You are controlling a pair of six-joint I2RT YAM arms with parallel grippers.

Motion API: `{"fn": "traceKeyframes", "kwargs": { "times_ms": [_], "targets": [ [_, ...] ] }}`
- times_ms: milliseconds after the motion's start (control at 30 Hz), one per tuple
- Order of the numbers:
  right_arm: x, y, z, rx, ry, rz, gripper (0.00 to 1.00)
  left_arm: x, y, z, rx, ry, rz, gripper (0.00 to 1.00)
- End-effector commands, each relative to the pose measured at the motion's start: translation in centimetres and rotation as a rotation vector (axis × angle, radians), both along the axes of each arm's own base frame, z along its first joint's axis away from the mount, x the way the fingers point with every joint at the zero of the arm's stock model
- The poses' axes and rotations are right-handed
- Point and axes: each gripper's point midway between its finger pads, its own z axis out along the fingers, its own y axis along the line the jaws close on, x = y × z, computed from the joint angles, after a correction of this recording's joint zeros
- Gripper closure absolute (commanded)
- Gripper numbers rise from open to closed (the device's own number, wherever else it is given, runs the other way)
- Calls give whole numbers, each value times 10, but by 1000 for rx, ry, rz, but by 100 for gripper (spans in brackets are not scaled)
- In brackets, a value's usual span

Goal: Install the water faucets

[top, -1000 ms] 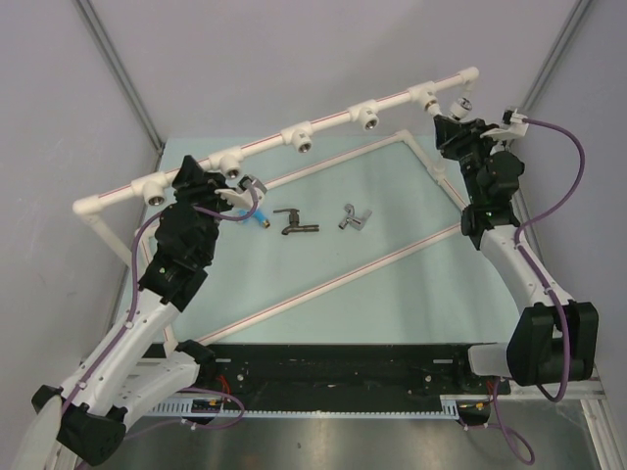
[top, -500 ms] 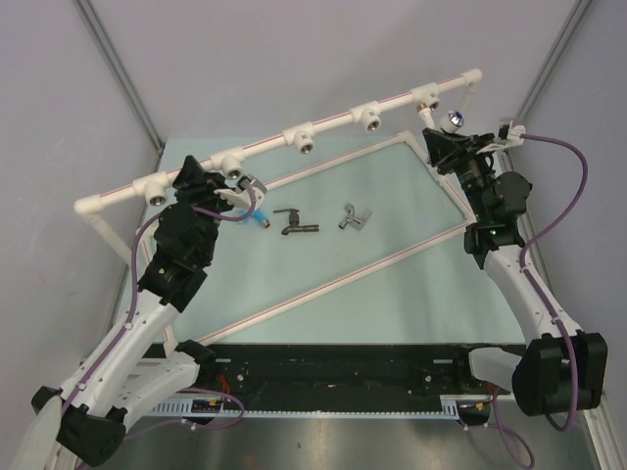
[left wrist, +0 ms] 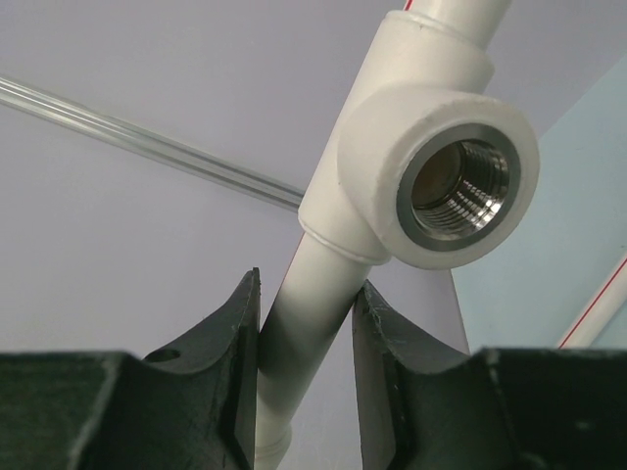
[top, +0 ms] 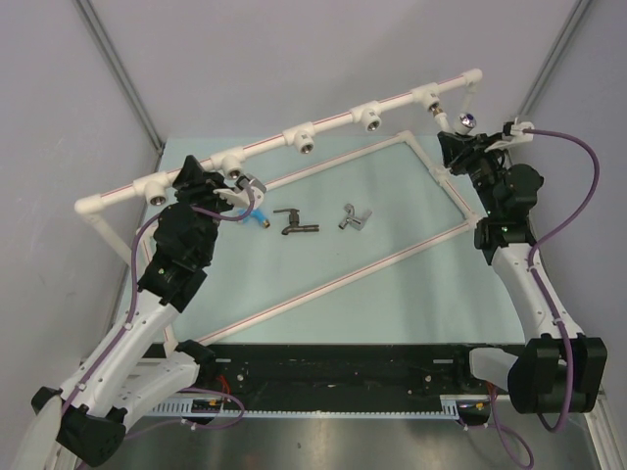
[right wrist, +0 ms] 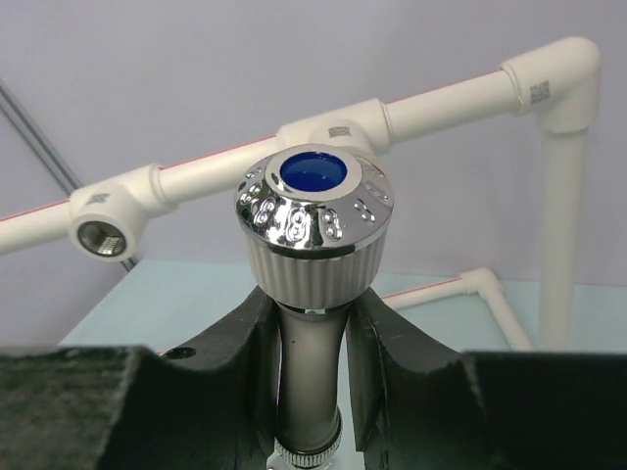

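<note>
My right gripper (right wrist: 312, 313) (top: 458, 139) is shut on the pale body of a water faucet (right wrist: 313, 220) with a ribbed chrome knob and blue cap, held upright just in front of the rail's right end. The faucet's cap (top: 468, 121) shows in the top view. My left gripper (left wrist: 306, 304) (top: 217, 186) is shut on the white pipe (left wrist: 299, 333) just below a tee fitting (left wrist: 460, 186) with an empty threaded socket. A dark faucet (top: 295, 223), a silver one (top: 354, 217) and a blue one (top: 263, 219), partly hidden by my left wrist, lie on the green table.
The raised white rail carries several tee fittings (top: 305, 140) with open sockets, ending in an elbow (right wrist: 563, 73) and a post at the right. A flat white pipe frame (top: 323, 284) with a diagonal bar lies on the table. Grey walls stand behind.
My right gripper has turned the faucet a little at the rightmost tee and moved it slightly towards me. The left gripper stays on the pipe.
</note>
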Motion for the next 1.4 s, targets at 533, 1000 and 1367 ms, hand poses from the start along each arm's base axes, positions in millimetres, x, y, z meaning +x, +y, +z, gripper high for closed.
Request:
{"fn": "traceKeyframes", "kwargs": {
  "times_ms": [533,1000,1367],
  "targets": [
    [27,0,24,-155,-41,-31,100,-6,-4,-2,-252,-17,-59,99],
    [38,-2,16,-196,-23,-50,100,-6,-5,-2,-254,-16,-65,99],
    [44,0,8,-253,0,-20,100,-7,-5,-2,-253,-16,-68,100]
  ]
}}
